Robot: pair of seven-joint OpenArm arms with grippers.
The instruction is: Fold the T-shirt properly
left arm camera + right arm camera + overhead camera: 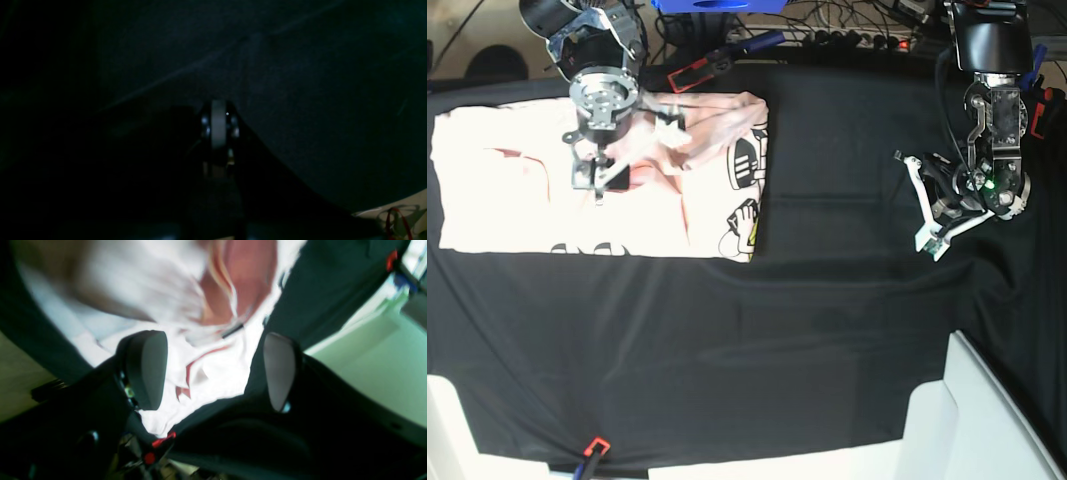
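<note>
The pale pink T-shirt (517,190) lies spread over the left part of the black table cloth (807,320), partly folded. Black-and-yellow cartoon graphics show along its right edge (745,190). My right gripper (597,183) hovers over the shirt's upper middle. In the right wrist view it is open (213,371), its two grey pads (146,370) wide apart with nothing between them, and blurred shirt fabric (213,373) lies below. My left gripper (932,238) hangs over bare cloth at the right, well away from the shirt. In the dark left wrist view its pads (218,123) are pressed together, holding nothing.
A white block (972,410) stands at the front right corner and another white shape (447,425) at the front left. A red clamp (595,447) grips the cloth's front edge. Cables, a power strip (857,40) and a blue object (717,5) line the back edge.
</note>
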